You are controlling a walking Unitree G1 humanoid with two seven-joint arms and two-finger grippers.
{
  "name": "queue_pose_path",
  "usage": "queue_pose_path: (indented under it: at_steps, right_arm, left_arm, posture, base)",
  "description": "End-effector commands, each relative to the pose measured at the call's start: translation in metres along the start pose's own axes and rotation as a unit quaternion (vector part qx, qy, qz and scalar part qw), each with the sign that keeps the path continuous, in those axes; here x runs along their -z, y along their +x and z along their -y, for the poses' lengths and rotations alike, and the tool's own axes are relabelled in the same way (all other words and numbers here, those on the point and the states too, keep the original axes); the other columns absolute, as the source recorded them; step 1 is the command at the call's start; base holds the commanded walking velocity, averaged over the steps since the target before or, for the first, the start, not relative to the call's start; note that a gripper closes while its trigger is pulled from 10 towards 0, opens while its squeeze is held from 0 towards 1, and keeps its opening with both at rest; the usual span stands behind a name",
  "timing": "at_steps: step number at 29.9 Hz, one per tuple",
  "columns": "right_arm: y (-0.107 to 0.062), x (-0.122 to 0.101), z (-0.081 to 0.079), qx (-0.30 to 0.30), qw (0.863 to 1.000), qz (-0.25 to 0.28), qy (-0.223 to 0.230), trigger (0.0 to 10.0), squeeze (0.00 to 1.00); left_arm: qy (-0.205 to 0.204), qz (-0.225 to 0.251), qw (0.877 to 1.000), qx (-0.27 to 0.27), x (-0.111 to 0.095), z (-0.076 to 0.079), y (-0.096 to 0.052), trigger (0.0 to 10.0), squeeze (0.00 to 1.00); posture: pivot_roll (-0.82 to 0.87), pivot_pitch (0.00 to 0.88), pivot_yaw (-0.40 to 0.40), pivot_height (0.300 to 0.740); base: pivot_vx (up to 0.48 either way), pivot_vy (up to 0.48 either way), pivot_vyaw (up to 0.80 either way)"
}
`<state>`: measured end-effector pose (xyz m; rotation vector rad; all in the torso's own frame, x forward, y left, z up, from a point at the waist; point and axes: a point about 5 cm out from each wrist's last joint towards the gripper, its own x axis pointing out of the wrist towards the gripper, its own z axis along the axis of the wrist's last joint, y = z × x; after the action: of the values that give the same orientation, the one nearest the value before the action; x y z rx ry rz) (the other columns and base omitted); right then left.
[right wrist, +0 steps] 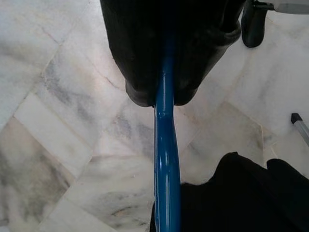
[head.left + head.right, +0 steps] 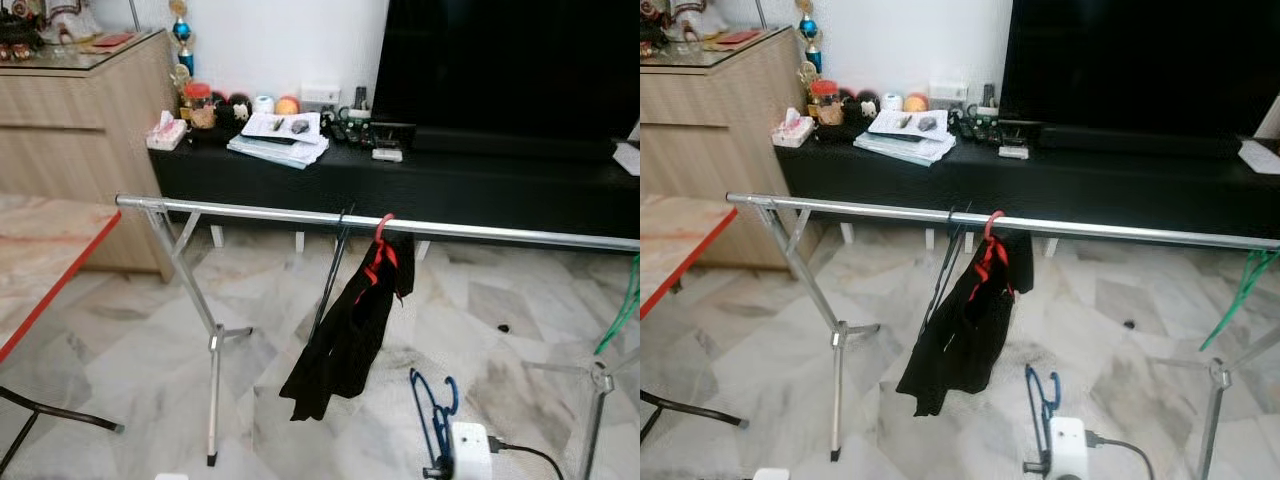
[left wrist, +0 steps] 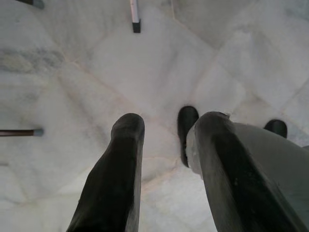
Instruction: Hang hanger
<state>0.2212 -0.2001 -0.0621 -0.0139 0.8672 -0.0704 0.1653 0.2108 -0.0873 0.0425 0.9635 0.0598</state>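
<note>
1. Nearest thing: the right claw (image 1: 164,99) is clamped on a blue hanger (image 1: 166,159), its fingers squeezed onto the plastic bar. In the head views that same hanger sits low at the bottom edge, next to a white block with a cable on the robot's arm, over the marble floor (image 2: 130,350).
2. The left claw (image 3: 161,159) hangs over bare floor tiles, fingers apart with nothing between them.
3. Next up, a silver clothes rail (image 2: 250,211) runs across the whole view on folding legs. A black garment (image 2: 345,340) droops from it on a red hanger (image 2: 380,240), with a thin black hanger (image 2: 335,265) just beside it on the robot's left.
4. A green hanger (image 2: 625,305) shows at the far right edge.
5. On the left, a corner of a red-edged table (image 2: 40,270).
6. Beyond the rail, a long black TV bench (image 2: 400,185) carrying papers, a tissue box (image 2: 166,132) and small clutter, with a big dark TV (image 2: 500,60) on top and a wooden cabinet (image 2: 80,110) to the left.
</note>
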Motion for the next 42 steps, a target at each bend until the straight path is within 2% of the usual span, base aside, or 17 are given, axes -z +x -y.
queue_pose_path:
  at_steps: [1,13,29,34,42]
  right_arm:
    - [-0.001,0.002,0.004,0.006,1.000,-0.003,0.000,10.0,0.00]
    - [-0.001,0.002,0.004,0.006,1.000,-0.003,0.001,10.0,0.00]
    - [-0.001,0.001,0.004,0.005,1.000,-0.003,0.000,10.0,0.00]
    - [-0.001,0.001,0.005,0.005,1.000,-0.003,0.000,10.0,0.00]
    - [-0.001,0.002,0.005,0.007,1.000,-0.003,0.002,10.0,0.00]
  left_arm:
    - [0.015,-0.012,1.000,0.002,0.005,0.001,-0.001,10.0,0.00]
    - [0.014,-0.012,1.000,0.004,0.006,0.002,-0.001,10.0,0.00]
    - [0.000,-0.009,1.000,0.003,0.008,0.001,-0.002,10.0,0.00]
    - [0.003,-0.014,1.000,0.000,0.012,-0.008,-0.004,10.0,0.00]
    - [0.002,-0.014,1.000,-0.001,0.012,-0.007,-0.004,10.0,0.00]
  posture:
    - [0.04,0.028,-0.002,0.740]
    - [0.03,0.030,-0.002,0.740]
    - [0.03,0.032,-0.005,0.740]
    - [0.03,0.031,-0.006,0.740]
    - [0.03,0.031,-0.006,0.740]
  base:
    - [0.000,0.000,0.00]
    - [0.000,-0.354,0.00]
    - [0.000,0.000,0.00]
    - [0.000,0.000,0.00]
    - [0.000,0.000,0.00]
